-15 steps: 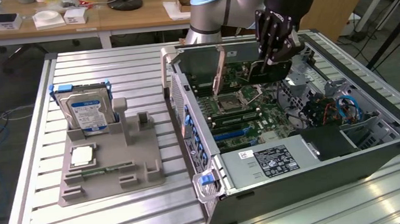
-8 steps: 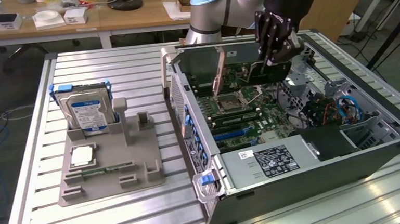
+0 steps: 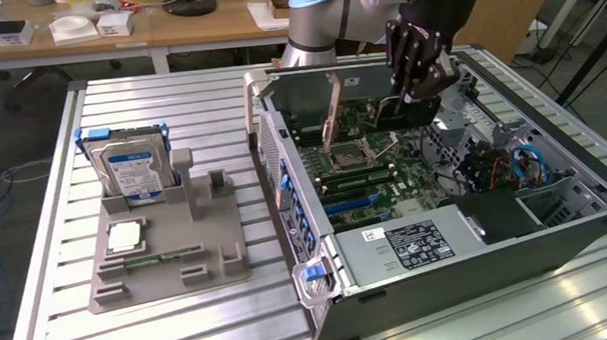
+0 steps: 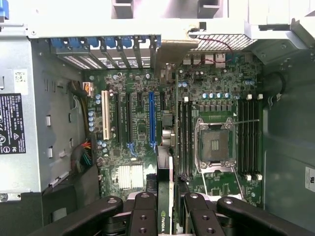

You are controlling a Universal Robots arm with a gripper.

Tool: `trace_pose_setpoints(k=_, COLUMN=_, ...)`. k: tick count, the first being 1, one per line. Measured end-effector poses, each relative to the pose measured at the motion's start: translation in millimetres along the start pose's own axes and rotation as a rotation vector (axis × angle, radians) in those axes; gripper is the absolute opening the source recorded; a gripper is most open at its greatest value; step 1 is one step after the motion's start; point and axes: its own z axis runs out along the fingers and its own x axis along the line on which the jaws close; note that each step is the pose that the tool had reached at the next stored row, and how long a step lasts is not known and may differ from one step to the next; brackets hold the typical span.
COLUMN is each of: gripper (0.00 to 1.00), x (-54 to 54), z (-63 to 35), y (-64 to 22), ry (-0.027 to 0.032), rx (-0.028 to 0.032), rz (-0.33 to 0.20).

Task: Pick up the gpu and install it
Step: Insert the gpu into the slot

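Note:
The gpu (image 3: 390, 114) is a thin dark card that hangs on edge over the open computer case (image 3: 283, 179). Its metal bracket (image 3: 331, 109) is at the end toward the case's rear wall. My gripper (image 3: 418, 98) is shut on the card's upper edge. In the wrist view the gpu (image 4: 166, 172) is edge-on between my black fingers (image 4: 142, 214). It runs above the motherboard (image 4: 133, 142), beside the blue slot (image 4: 152, 120), with its bracket (image 4: 172, 51) near the rear slot openings.
A blue-labelled hard drive (image 3: 130, 169) stands upright in a grey holder tray (image 3: 173, 269) on the slatted table, in the exterior view's left, with a processor chip (image 3: 126, 236) lying on it. The power supply (image 3: 414, 244) fills the case's near end. Cables (image 3: 520, 161) cross its right bay.

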Motion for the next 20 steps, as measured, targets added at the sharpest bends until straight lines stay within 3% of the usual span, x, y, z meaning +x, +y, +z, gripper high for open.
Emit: trace_pose_setpoints(k=20, gripper=0.26, x=0.1, z=4.7, y=0.0, ry=-0.0001, rx=0.0002, rz=0.0)
